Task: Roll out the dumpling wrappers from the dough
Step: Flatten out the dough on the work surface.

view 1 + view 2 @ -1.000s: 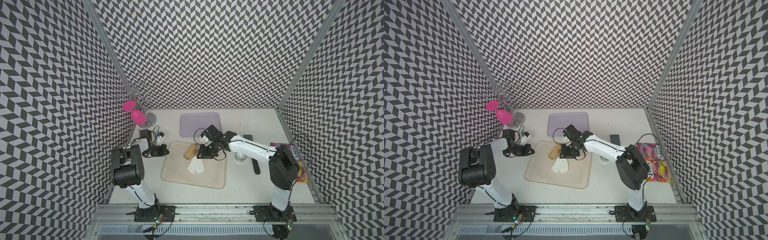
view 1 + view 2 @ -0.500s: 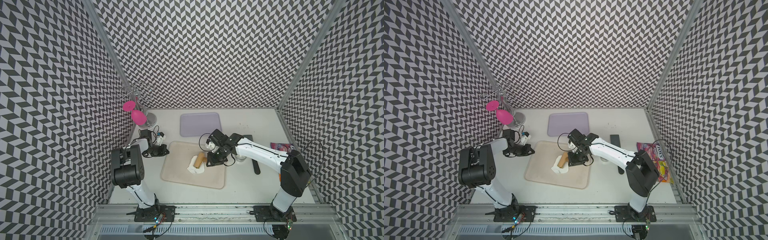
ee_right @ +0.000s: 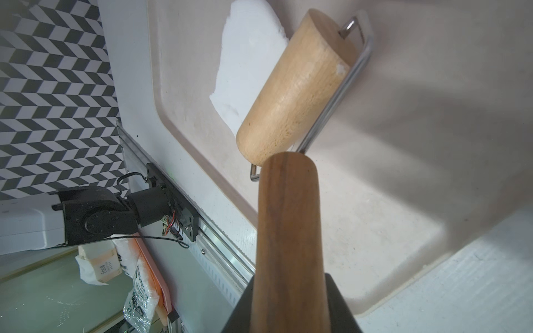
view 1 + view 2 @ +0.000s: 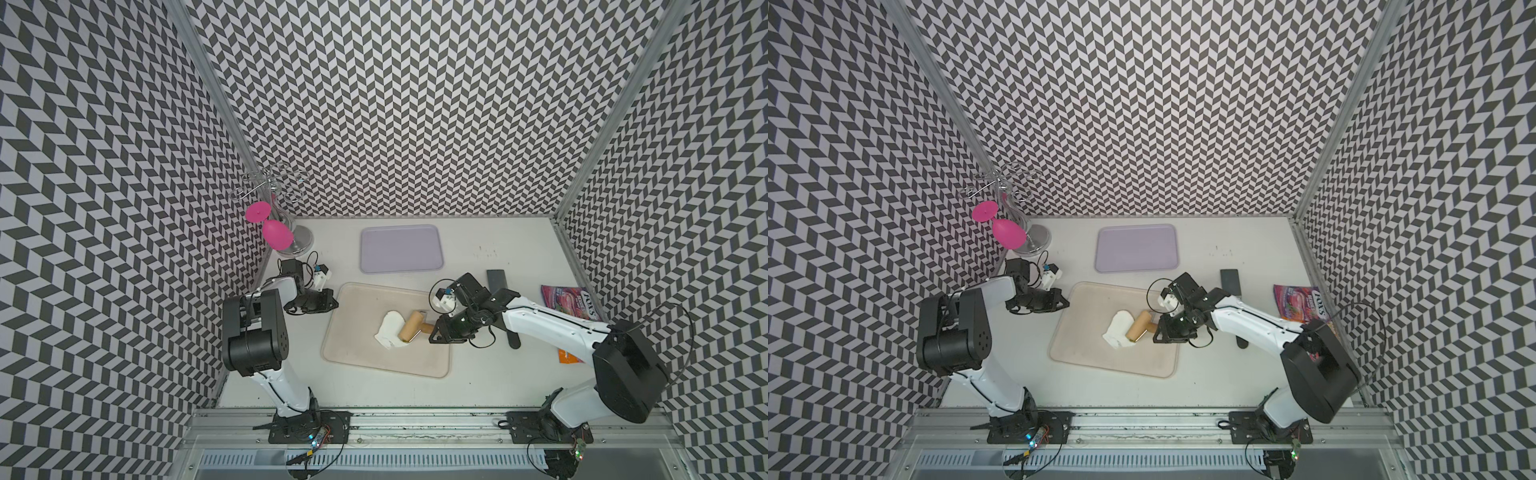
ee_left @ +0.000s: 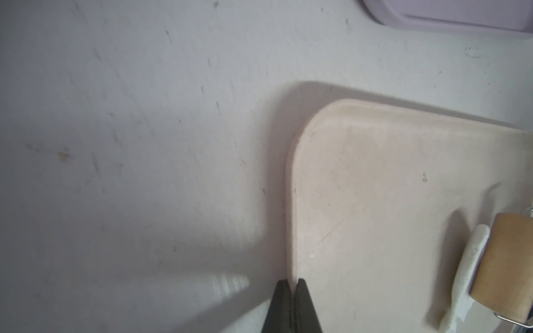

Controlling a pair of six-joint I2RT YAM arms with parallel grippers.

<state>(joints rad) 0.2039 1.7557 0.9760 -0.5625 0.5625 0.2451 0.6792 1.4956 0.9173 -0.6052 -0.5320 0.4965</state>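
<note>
The dough [image 4: 388, 330] [image 4: 1116, 328] is a small white flattened lump on the beige tray [image 4: 361, 349] [image 4: 1084, 349]. A wooden roller [image 4: 411, 326] [image 4: 1139, 325] lies with its drum on the dough's right part; the right wrist view shows drum [image 3: 294, 86] over dough [image 3: 248, 57]. My right gripper [image 4: 436, 330] [image 3: 288, 276] is shut on the roller's dark handle [image 3: 288, 230]. My left gripper [image 4: 332, 300] [image 5: 292, 282] is shut, tips at the tray's left rim [image 5: 294, 201]; whether it pinches the rim I cannot tell. No dumpling wrappers are in view.
A purple tray [image 4: 400, 248] lies behind the beige one. A wire stand with a pink glass [image 4: 274, 232] stands at the back left. A black block [image 4: 496, 279], a black handle [image 4: 513, 338] and snack packets [image 4: 569, 301] lie to the right.
My right arm has drawn the roller from the tray's far side toward the front and right, onto the dough. The left arm has not moved.
</note>
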